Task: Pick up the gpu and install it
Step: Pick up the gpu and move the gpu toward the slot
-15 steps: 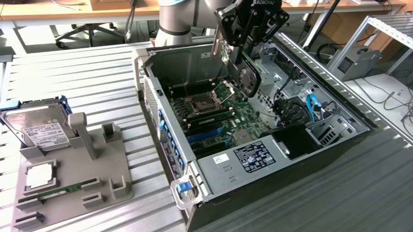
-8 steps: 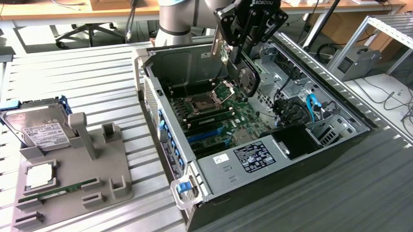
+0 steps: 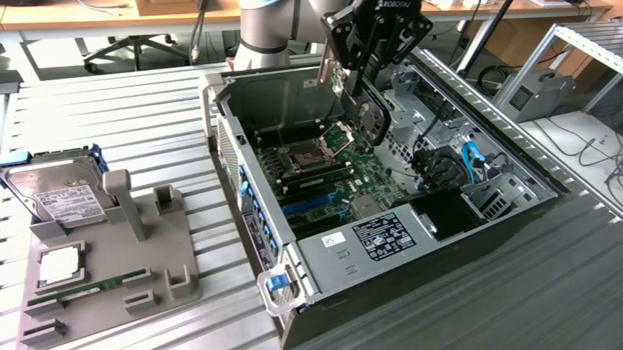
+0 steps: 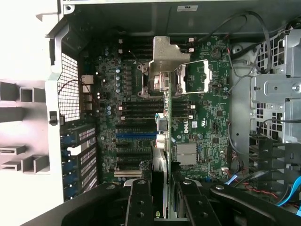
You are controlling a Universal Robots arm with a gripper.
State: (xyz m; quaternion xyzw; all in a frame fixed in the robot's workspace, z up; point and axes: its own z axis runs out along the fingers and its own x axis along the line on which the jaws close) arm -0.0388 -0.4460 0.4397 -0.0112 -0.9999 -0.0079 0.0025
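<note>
My gripper hangs over the open computer case, shut on the gpu. The card hangs on edge below the fingers, with its black round fan facing the exterior view's front left and its silver bracket toward the case's back wall. It is held clear above the motherboard. In the wrist view the gpu shows edge-on as a thin strip between the black fingers, over the board near the blue slot. The open CPU socket lies beyond it.
Left of the case stands a grey parts holder with a hard drive, a CPU and a RAM stick. Inside the case are a drive cage, blue cables and a labelled cover.
</note>
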